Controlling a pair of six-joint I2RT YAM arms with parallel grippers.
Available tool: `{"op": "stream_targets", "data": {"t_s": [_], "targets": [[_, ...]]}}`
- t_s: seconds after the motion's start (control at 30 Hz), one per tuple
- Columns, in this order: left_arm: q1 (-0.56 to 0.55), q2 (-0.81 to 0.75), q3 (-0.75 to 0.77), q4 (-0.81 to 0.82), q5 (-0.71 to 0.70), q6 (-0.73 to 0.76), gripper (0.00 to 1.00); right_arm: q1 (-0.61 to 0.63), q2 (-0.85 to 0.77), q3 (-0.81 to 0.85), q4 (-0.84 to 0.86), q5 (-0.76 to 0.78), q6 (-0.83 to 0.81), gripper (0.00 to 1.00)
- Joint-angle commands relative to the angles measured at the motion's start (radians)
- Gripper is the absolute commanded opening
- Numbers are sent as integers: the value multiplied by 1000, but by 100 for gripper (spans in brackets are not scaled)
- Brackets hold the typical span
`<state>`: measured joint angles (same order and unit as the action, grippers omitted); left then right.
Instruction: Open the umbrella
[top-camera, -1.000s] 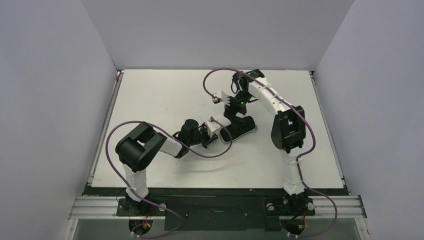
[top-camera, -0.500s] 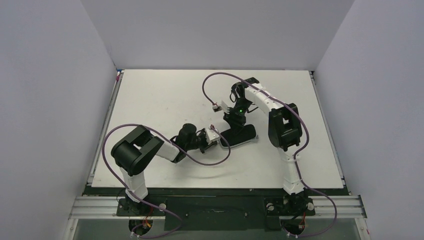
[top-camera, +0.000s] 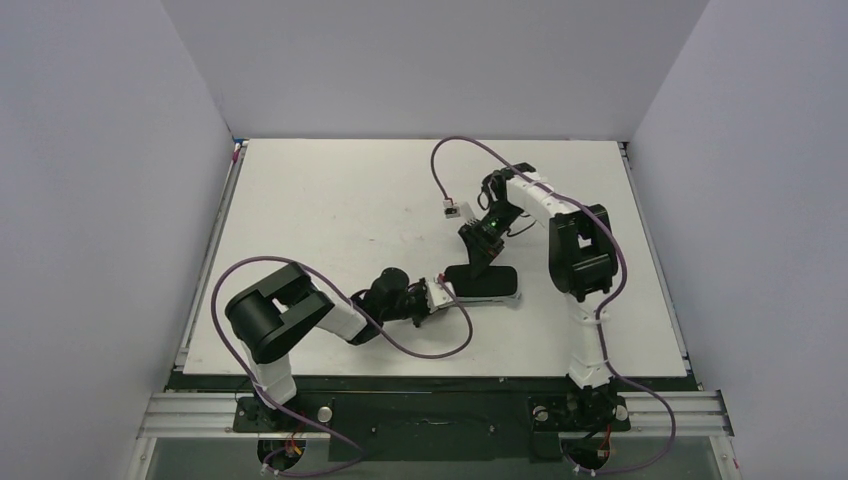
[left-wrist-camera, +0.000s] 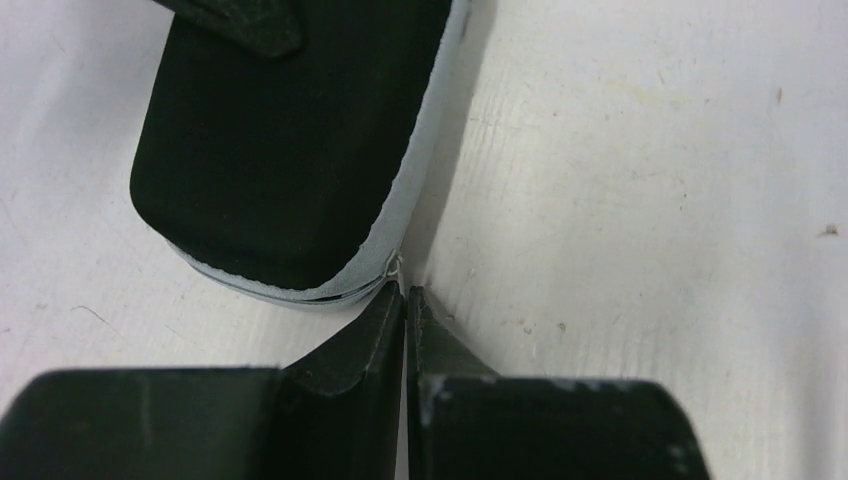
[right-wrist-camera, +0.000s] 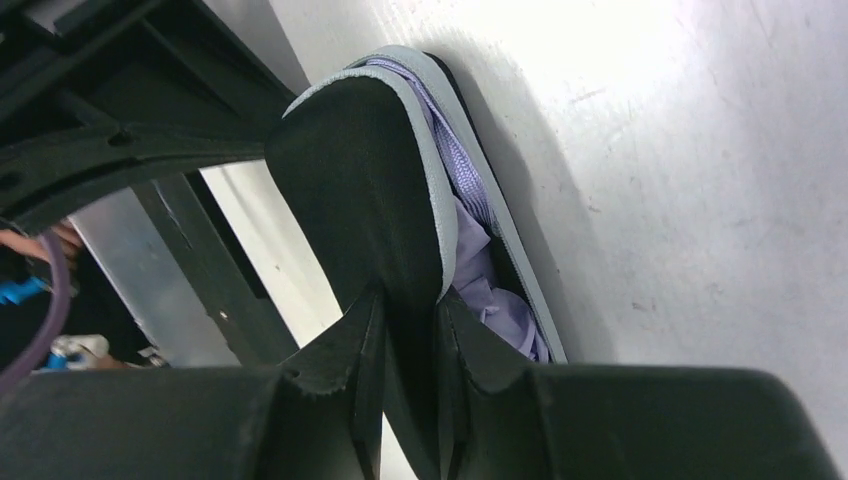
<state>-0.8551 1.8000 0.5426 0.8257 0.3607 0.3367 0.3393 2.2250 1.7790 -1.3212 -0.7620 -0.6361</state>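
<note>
Table (top-camera: 330, 200): a white surface. The sleeve is laid flat on it, near the middle, between the working ends of the two arms.

Sleeve (top-camera: 482, 283): a black oblong case with a pale grey rim. In the overhead view its long side is set roughly across the table.

Sleeve, near corner (left-wrist-camera: 290, 140): in the left wrist view the rounded corner is seen flat on the table, and the grey rim lines are stacked close together there.

Sleeve, gripped edge (right-wrist-camera: 360, 180): in the right wrist view the black upper shell is parted from the grey-rimmed lower half, so a gap is left along that edge.

Umbrella (right-wrist-camera: 478, 262): folded and contained inside the sleeve. Only crumpled lavender fabric is seen through the gap; the rest is hidden by the sleeve.

Right gripper (right-wrist-camera: 408, 300): clamped on the sleeve's black upper shell, with one finger set on each face of it. In the overhead view this gripper (top-camera: 473, 262) is angled down onto the sleeve from the far side.

Left gripper (left-wrist-camera: 405, 300): the fingers are pressed fully together. The tips are placed at the sleeve's near corner, right against the grey rim. A fine pale thread is seen at that corner, just at the tips; whether it is pinched cannot be told.

Left gripper, overhead (top-camera: 443, 292): held low over the table at the sleeve's left end.
</note>
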Motion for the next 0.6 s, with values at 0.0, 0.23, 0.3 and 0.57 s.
{"op": "stream_targets", "data": {"t_s": [0.0, 0.23, 0.3, 0.57], "targets": [[-35, 26, 49, 3, -83, -196, 0, -33, -67, -114, 346, 85, 236, 0], [-70, 74, 118, 16, -139, -281, 0, -23, -183, -363, 711, 122, 614, 0], [-87, 93, 154, 15, -144, -279, 0, -15, -207, -397, 774, 138, 675, 0], [-94, 146, 249, -25, -155, -280, 0, -9, -277, -465, 856, 124, 774, 0]]}}
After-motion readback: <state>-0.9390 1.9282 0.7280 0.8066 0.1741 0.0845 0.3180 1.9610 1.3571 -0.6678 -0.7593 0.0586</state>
